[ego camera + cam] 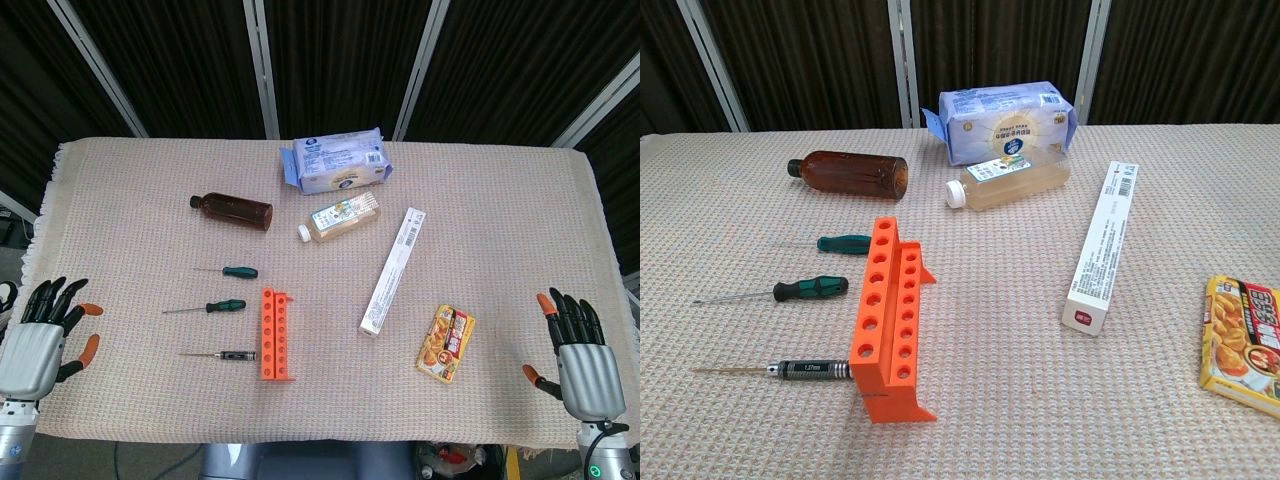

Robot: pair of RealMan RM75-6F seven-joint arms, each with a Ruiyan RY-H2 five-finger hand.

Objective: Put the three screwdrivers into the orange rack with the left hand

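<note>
Head view. One orange rack [277,334] stands near the front-centre of the beige woven cloth [500,200] on the table. Three screwdrivers lie flat to its left, shafts pointing left, none in the rack: a small green-handled one [229,271] farthest back, a larger green-handled one [207,307] in the middle, and a black-handled one [220,354] nearest the front, its handle end touching or just beside the rack – cannot tell which. Other items, one of each: brown bottle [233,210] on its side, clear bottle w/ white cap [340,219] on its side, blue-white soft pack [335,162] at the back, long white box [392,270] lying diagonally, yellow-red food packet [446,342] at right. Left hand [40,338] sits at the cloth's front-left edge, fingers apart, grasping nothing. Right hand [578,360] sits at the front-right edge, likewise released, fingers spread.

Chest view. No hands in frame. Rack [889,318] shows two stepped rows of holes, all vacant. Same three screwdrivers to its left: small green [836,243], larger green [782,292], black-handled [780,369] w/ handle end against the rack's base. Behind – brown bottle [850,175], clear bottle [1008,182], soft pack [1005,119]. Right of the rack: white box [1101,247]; food packet [1243,343], cut off by the frame edge.
</note>
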